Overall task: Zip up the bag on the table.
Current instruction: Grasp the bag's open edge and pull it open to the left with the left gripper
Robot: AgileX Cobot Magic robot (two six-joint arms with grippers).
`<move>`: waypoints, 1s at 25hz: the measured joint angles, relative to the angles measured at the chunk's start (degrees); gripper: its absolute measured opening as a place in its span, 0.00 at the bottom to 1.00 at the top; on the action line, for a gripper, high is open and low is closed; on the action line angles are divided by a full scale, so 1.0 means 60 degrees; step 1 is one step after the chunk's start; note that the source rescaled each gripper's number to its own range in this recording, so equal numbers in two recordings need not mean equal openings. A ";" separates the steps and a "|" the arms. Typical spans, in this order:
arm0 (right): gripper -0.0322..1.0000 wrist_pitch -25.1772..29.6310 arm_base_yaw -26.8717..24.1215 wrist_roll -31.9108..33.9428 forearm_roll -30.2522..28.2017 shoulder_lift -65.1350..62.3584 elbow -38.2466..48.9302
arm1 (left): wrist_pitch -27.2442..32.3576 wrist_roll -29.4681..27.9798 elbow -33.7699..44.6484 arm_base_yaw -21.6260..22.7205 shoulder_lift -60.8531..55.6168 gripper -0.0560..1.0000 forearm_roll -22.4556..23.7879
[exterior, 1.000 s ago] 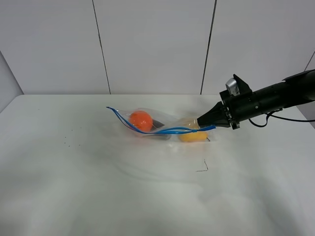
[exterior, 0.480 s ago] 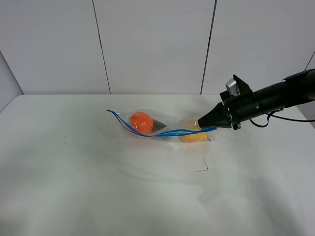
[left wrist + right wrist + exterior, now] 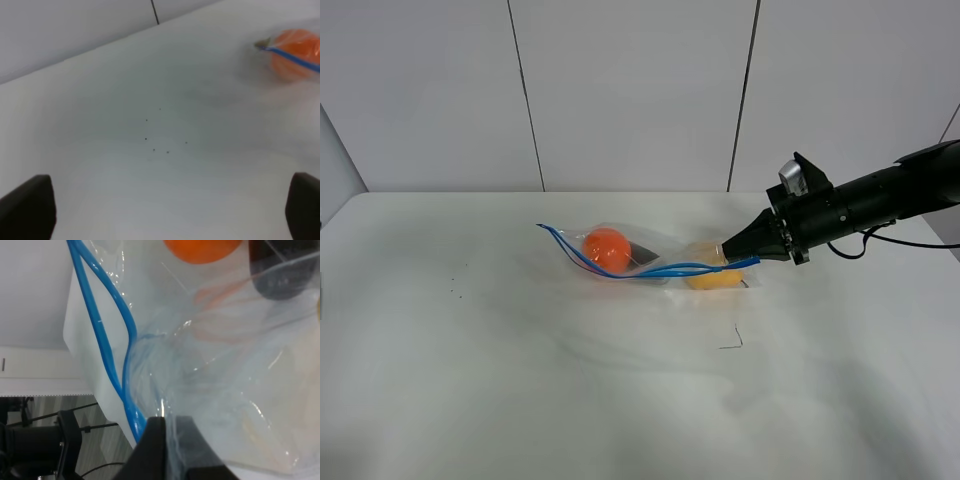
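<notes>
The clear bag (image 3: 655, 247) lies on the white table (image 3: 520, 380), with an orange fruit (image 3: 607, 248), a dark item (image 3: 642, 250) and a yellow fruit (image 3: 712, 278) inside. Its blue zipper strip (image 3: 670, 269) gapes open along the front. My right gripper (image 3: 728, 249) is shut on the bag's right end by the strip; the right wrist view shows its tips (image 3: 167, 422) pinching the plastic beside the blue strip (image 3: 125, 355). My left gripper (image 3: 165, 207) is open and holds nothing. It hovers over bare table with the bag's orange end (image 3: 295, 52) well ahead of it.
A few tiny dark specks (image 3: 460, 285) mark the table left of the bag, also seen as specks (image 3: 150, 137) under the left gripper. A small dark bent scrap (image 3: 735, 340) lies in front of the bag. A panelled wall (image 3: 630, 90) stands behind the table.
The bag's open mouth has sagged slightly lower at its left end. The right gripper has held still on the bag.
</notes>
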 joint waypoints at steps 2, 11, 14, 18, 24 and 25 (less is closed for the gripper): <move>0.03 0.0000 0.0000 0.0000 0.0000 0.0000 0.0000 | -0.0274 0.0414 -0.0144 -0.0363 0.0634 0.94 -0.0008; 0.03 0.0006 0.0000 0.0183 0.0000 0.0000 0.0000 | -0.1706 -0.0828 -0.0188 -0.4008 0.2294 0.94 0.2636; 0.03 0.0006 0.0000 0.0215 0.0000 0.0000 0.0000 | -0.1985 -0.2948 -0.0188 -0.5548 0.3120 0.93 0.5456; 0.03 0.0017 0.0000 0.0223 0.0000 0.0000 0.0000 | -0.2025 -0.4976 -0.0188 -0.6797 0.4144 0.93 0.8037; 0.03 0.0017 0.0000 0.0223 0.0000 0.0000 0.0000 | -0.2085 -0.8879 -0.0188 -0.8626 0.6424 0.92 1.2763; 0.03 0.0017 0.0000 0.0223 0.0000 0.0000 0.0000 | -0.2095 -0.9719 -0.0188 -0.8885 0.6881 0.92 1.3458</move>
